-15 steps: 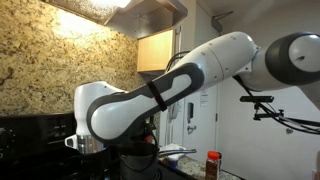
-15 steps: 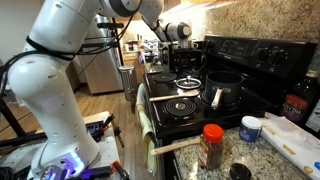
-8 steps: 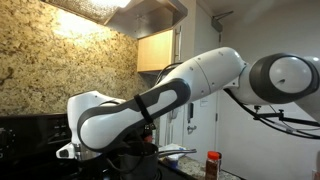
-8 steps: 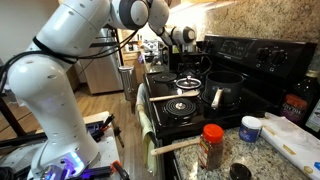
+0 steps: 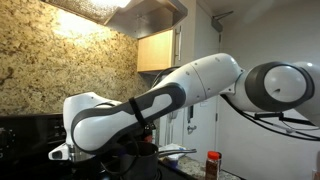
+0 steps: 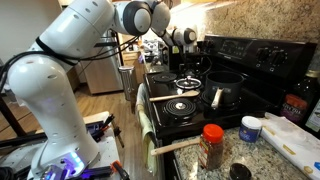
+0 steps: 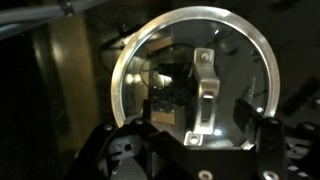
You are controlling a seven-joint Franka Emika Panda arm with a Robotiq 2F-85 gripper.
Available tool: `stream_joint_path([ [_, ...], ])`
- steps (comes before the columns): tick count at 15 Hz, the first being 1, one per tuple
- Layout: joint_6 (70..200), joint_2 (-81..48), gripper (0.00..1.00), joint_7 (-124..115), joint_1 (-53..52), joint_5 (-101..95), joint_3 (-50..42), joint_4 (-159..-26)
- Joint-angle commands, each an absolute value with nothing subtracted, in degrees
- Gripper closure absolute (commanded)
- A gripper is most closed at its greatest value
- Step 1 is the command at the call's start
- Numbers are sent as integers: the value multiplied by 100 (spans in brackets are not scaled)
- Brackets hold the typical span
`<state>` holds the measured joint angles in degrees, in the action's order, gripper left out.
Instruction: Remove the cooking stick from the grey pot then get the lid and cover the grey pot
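1. The gripper [image 7: 198,152] is nearest in the wrist view, with one dark finger at each lower corner. The jaws stand wide apart with the lid's handle between them. It hangs over the lid without touching it.
2. The lid [image 7: 190,88] lies flat below, right way up. It has a bright metal rim and a see-through centre, and the dark stovetop shows faintly through the glass. Its handle [image 7: 205,95] stands up at the middle and lies roughly between the two fingers, narrow sides facing them.
3. I judge the lid stiff and moderately heavy, with a smooth rim that gives poor hold and glass that would not survive a drop. The handle is the place to take it, with the jaws closing across its narrow width and low enough not to slip off the top. A grip off-centre would likely let the lid tilt as it rises.
4. In an exterior view the lid [image 6: 187,82] shows as a pale ring on the black stove [image 6: 250,55]. The grey pot [image 6: 226,88] stands just beside it on the neighbouring burner. Whether they touch I cannot tell.
5. The pot is uncovered, and I see no cooking stick rising from it. So I judge the stick step done and the lid pickup in hand, though the view is small.
6. Well apart from the work, a red-capped bottle [image 6: 211,148] stands on the speckled table [image 6: 270,160].
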<state>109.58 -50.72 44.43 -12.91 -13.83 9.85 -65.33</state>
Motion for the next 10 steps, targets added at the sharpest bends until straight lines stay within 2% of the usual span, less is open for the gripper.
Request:
stream_joint_path([
  [1, 10919, -5153, 46, 4559, -1233, -1247, 1042, -6346],
  [7, 10757, -5085, 85, 4492, -1235, -1124, 1064, -6301],
  [10, 10511, -5008, 92, 4388, -1285, -1063, 1044, -6182],
])
